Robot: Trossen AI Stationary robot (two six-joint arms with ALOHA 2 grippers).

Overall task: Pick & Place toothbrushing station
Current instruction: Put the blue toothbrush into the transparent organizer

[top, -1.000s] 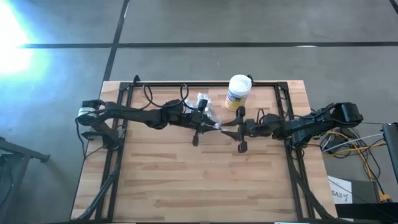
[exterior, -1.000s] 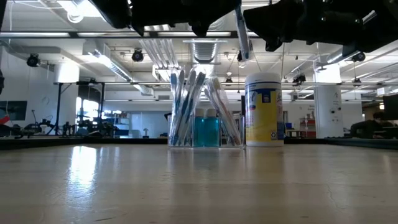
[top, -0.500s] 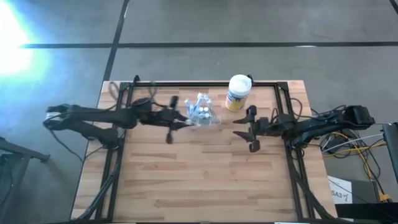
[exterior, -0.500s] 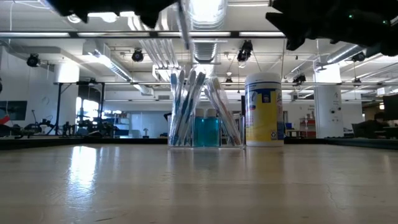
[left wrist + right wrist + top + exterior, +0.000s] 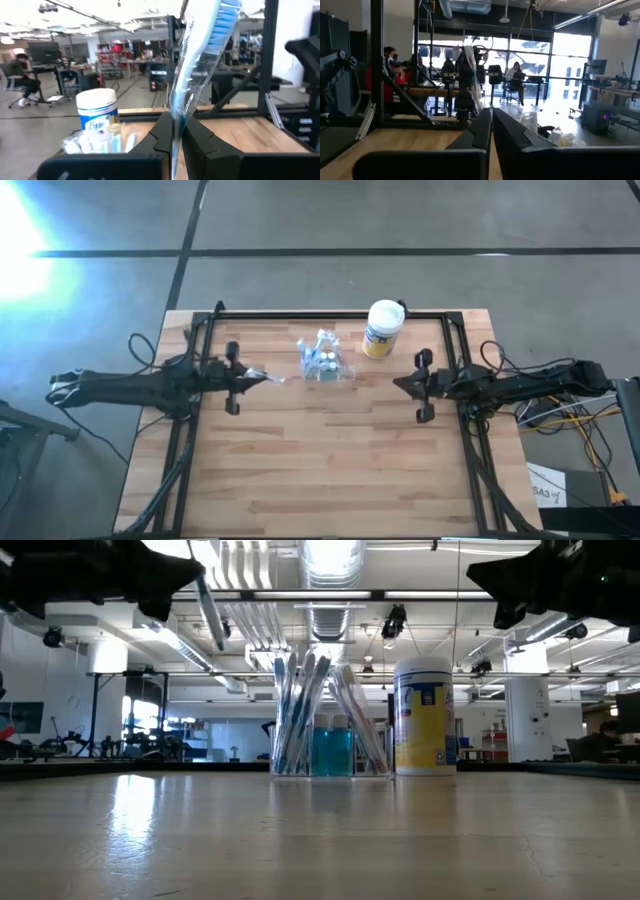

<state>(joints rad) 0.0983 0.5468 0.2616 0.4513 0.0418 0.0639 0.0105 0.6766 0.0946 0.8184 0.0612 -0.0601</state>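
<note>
High view: toothbrushing station [image 5: 324, 361] stands upright at the tabletop's [image 5: 320, 470] far middle, between the arms; left tool [image 5: 262, 377], clamped on a wrapped toothbrush [image 5: 268, 377], is nearer. Low view: brushes rise vertically. Left wrist view: toothbrush stands upright between its fingers. Right wrist view: right tool [image 5: 491, 131] closed, empty.

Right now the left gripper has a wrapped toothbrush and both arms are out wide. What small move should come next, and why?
Probably bring the left gripper back toward the clear holder and lower the wrapped toothbrush in. It is shut on the brush, off to the holder's left above the table. The right gripper is shut, empty and off to the side, so it can wait.
</note>
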